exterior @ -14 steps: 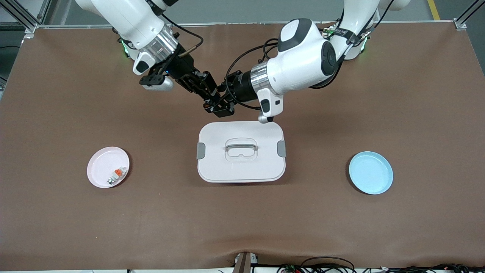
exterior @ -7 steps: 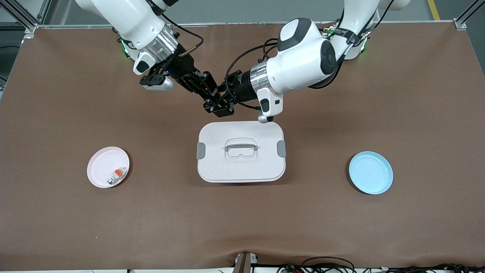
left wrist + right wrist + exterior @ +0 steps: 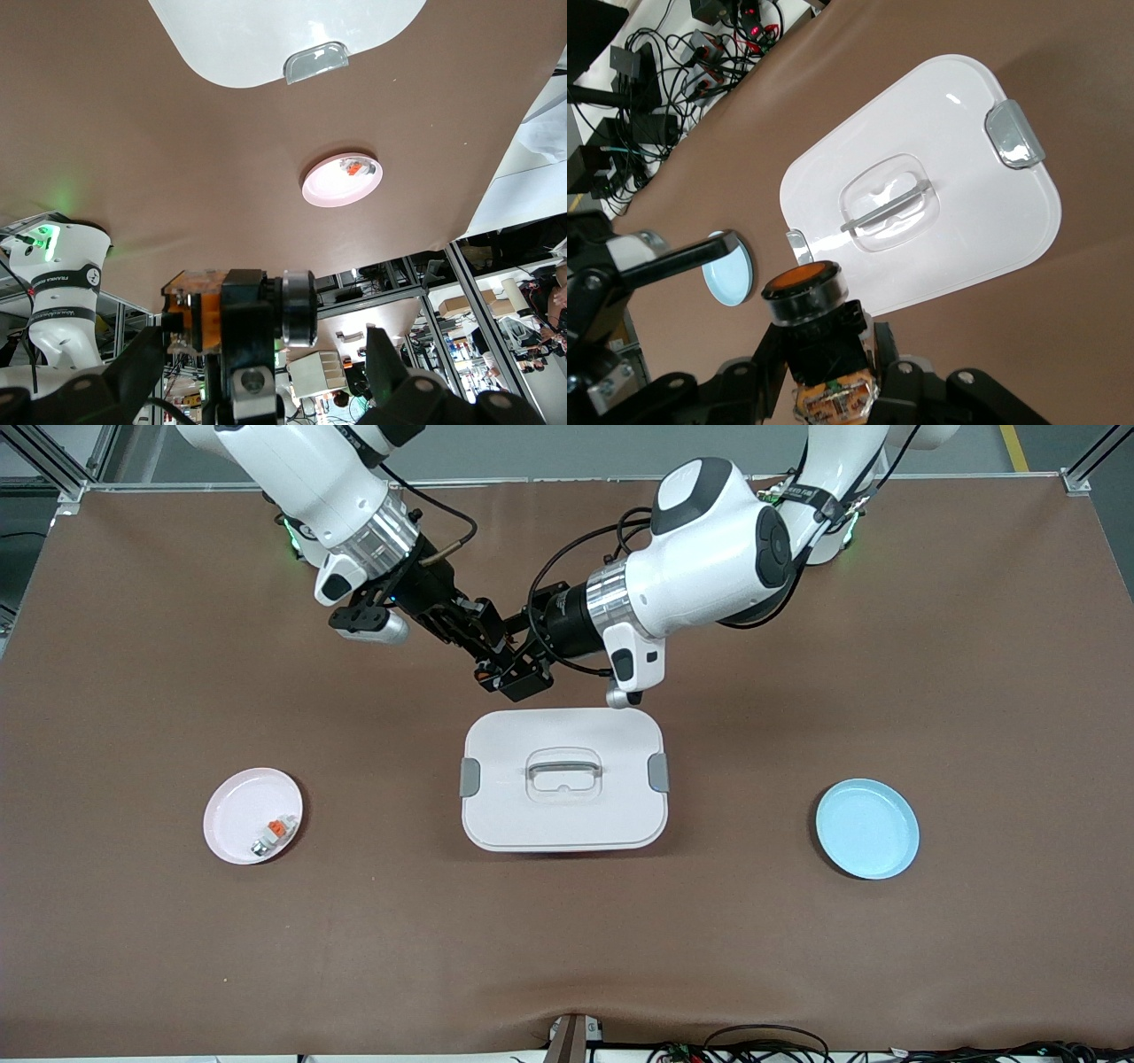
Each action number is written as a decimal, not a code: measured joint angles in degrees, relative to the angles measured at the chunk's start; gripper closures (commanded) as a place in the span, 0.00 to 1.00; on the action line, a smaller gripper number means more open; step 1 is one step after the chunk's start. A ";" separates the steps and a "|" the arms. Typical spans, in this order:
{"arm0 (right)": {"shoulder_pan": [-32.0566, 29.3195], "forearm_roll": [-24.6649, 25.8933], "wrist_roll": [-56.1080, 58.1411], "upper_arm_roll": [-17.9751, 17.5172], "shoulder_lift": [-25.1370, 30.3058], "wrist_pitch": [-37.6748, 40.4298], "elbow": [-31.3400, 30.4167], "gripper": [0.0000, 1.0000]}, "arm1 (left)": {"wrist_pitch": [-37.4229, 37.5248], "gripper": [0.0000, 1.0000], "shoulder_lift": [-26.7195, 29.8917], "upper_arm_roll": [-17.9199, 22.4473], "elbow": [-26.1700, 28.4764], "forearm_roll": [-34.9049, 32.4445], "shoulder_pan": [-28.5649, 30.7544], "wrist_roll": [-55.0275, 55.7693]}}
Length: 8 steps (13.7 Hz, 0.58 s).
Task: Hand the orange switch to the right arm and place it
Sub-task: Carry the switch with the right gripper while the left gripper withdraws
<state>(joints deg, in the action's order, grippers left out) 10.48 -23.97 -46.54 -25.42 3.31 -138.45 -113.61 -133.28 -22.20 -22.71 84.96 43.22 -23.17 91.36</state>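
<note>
with both grippers meeting upper centre of frame, right gripper (image 3: 493, 676) clamps the black orange-faced switch (image 3: 804, 285); left gripper (image 3: 521, 679) released.

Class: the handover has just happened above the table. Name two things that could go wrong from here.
1. The open left claw flanks the orange switch; withdrawing carelessly could knock it.
2. The right claw pinches only the switch's base, so it might slip during the carry, landing on the white lidded box.

Matt brown cloth-like counter (image 3: 974, 646); smooth, faintly glossy white plastic lidded box (image 3: 563, 815); shiny pale-blue plastic plate (image 3: 866, 829); glossy orange-faced black plastic switch (image 3: 804, 285).
</note>
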 measured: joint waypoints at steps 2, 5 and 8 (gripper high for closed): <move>-0.16 2.95 7.96 0.32 0.00 4.43 0.63 1.00 | 0.51 0.00 0.58 0.00 -0.10 -0.57 0.22 0.00; -3.01 8.34 22.82 0.80 0.01 13.24 3.09 1.00 | 6.06 0.00 3.04 0.34 -0.27 -3.62 1.49 0.21; -9.04 9.51 43.68 1.36 0.00 21.52 3.94 1.00 | 15.06 0.00 6.41 0.57 -0.28 -7.80 5.68 0.70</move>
<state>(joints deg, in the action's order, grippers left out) 1.44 -14.46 -2.86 -24.06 3.30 -116.94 -109.67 -118.22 -15.79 -22.14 84.67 35.43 -17.49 92.06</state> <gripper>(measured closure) 0.555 0.000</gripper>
